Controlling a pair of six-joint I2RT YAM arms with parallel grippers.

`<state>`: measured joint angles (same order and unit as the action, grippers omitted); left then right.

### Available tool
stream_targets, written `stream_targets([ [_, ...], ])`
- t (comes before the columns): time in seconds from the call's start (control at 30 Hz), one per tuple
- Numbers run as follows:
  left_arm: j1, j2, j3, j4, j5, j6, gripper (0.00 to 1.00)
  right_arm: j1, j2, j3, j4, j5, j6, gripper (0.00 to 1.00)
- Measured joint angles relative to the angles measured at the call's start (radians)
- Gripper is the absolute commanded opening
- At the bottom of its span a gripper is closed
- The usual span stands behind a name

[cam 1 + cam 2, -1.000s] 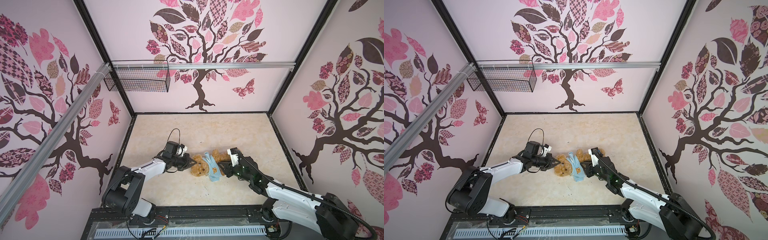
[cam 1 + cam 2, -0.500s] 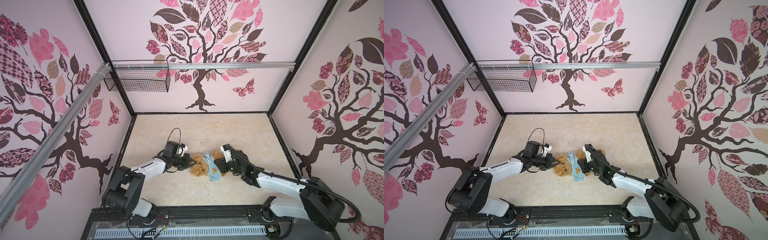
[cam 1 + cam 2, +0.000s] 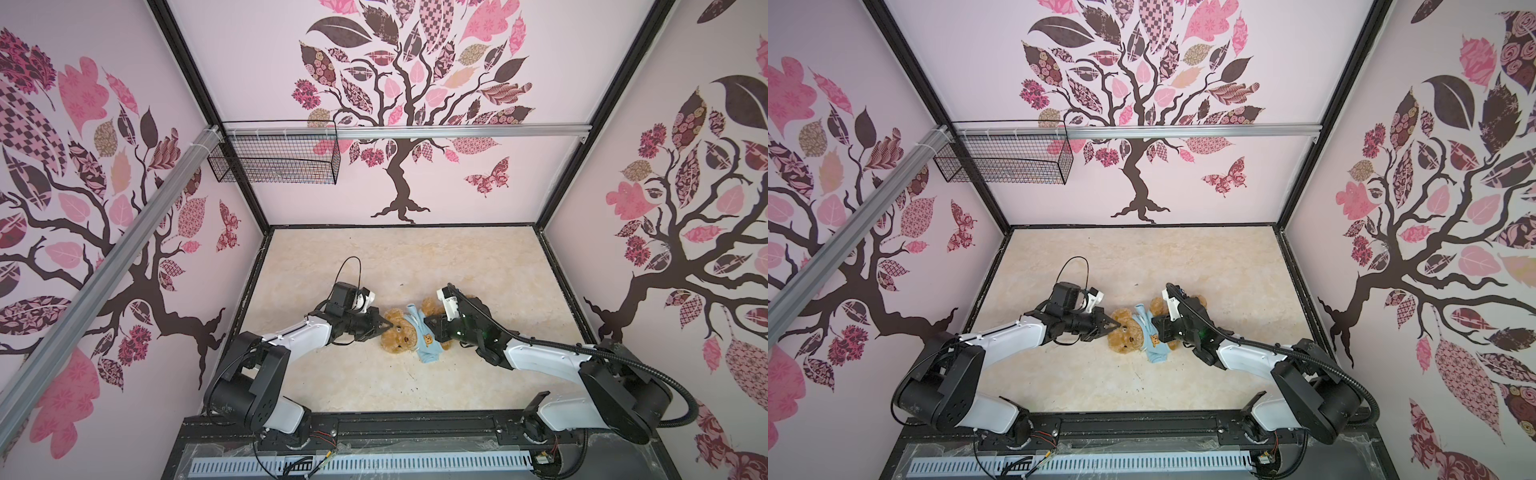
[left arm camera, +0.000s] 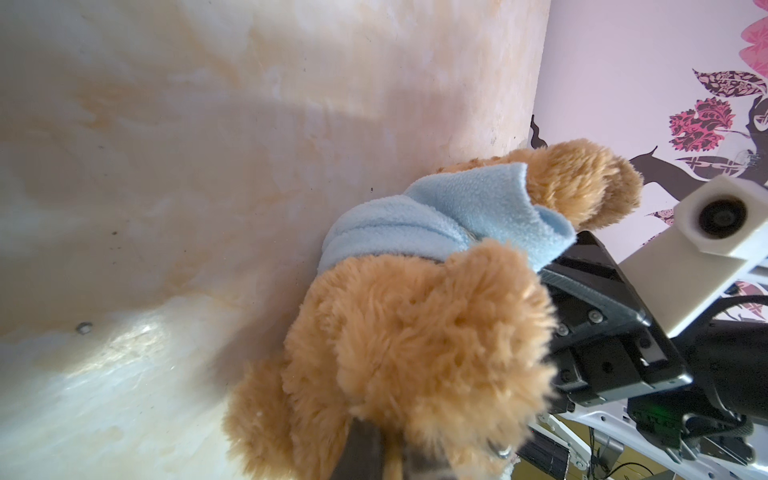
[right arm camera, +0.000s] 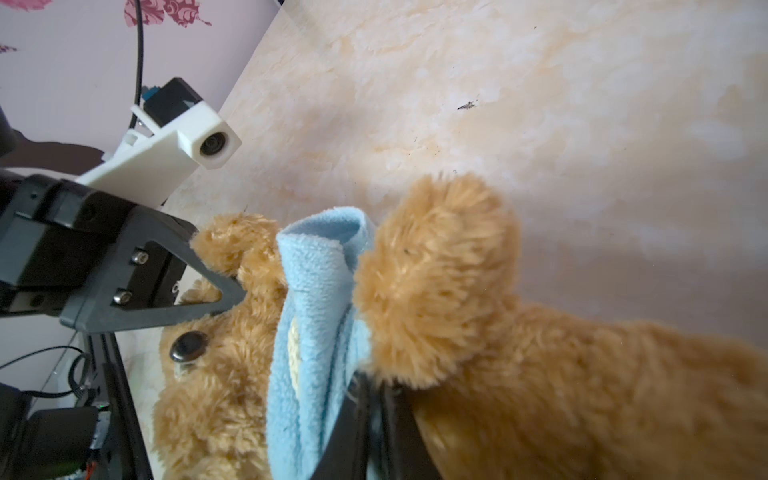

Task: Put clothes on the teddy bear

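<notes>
The teddy bear (image 3: 401,334) lies on the tabletop (image 3: 415,257), a little toward 6 o'clock from its middle. In both top views its head is at the 9 o'clock end and its legs are at 3 o'clock. A light-blue shirt (image 3: 427,340) is bunched around its neck and chest, with a loose tail spilling toward 5 o'clock. A paw (image 5: 436,274) sits right beside a fold of the shirt, and I cannot tell whether it is through a sleeve.

The left gripper (image 3: 380,325) reaches in from 9 o'clock and is clenched on fur at the bear's ear. The left wrist view shows plush squeezed between its fingers (image 4: 361,453). The right gripper (image 5: 376,399) comes from 3 o'clock and is closing at the seam where the shirt meets the bear's body. I cannot tell whether it is catching fleece, fur or both.

- **Ear grip slipping:** the hold is shallow and on soft pile, so a tug toward 3 o'clock could pull the ear free. The whole bear would then slide instead of the shirt.
- **Right gripper catching fur:** if it has fur along with the fabric, pulling would drag the body and the shirt would stay bunched.
- **Fleece snagging on the paw:** this could twist the garment rather than seat it.
- **Grippers fouling each other:** they work close together across the bear.
</notes>
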<state>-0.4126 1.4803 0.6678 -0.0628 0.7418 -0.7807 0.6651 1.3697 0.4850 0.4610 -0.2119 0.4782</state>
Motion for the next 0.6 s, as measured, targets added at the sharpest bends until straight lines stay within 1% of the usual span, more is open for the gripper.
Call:
stream_targets([
  [0.1, 0.000, 0.000, 0.003, -0.012, -0.012, 0.003, 0.00, 0.000, -0.001, 0.000, 0.007, 0.007, 0.021, 0.00],
  [0.17, -0.003, -0.005, 0.013, -0.040, -0.042, 0.011, 0.00, -0.002, -0.009, 0.000, 0.001, 0.025, 0.035, 0.00],
  [0.27, -0.014, -0.031, 0.021, -0.079, -0.098, 0.033, 0.00, -0.016, -0.067, -0.010, -0.031, 0.055, 0.063, 0.00],
  [0.43, -0.047, -0.072, 0.051, -0.105, -0.167, 0.082, 0.00, -0.058, -0.209, -0.033, -0.081, 0.075, 0.098, 0.00],
  [0.5, -0.050, -0.080, 0.053, -0.105, -0.185, 0.093, 0.00, -0.079, -0.234, -0.037, -0.096, 0.081, 0.106, 0.00],
  [0.6, -0.044, -0.081, 0.050, -0.143, -0.226, 0.101, 0.00, -0.141, -0.247, -0.041, -0.122, 0.109, 0.114, 0.00],
])
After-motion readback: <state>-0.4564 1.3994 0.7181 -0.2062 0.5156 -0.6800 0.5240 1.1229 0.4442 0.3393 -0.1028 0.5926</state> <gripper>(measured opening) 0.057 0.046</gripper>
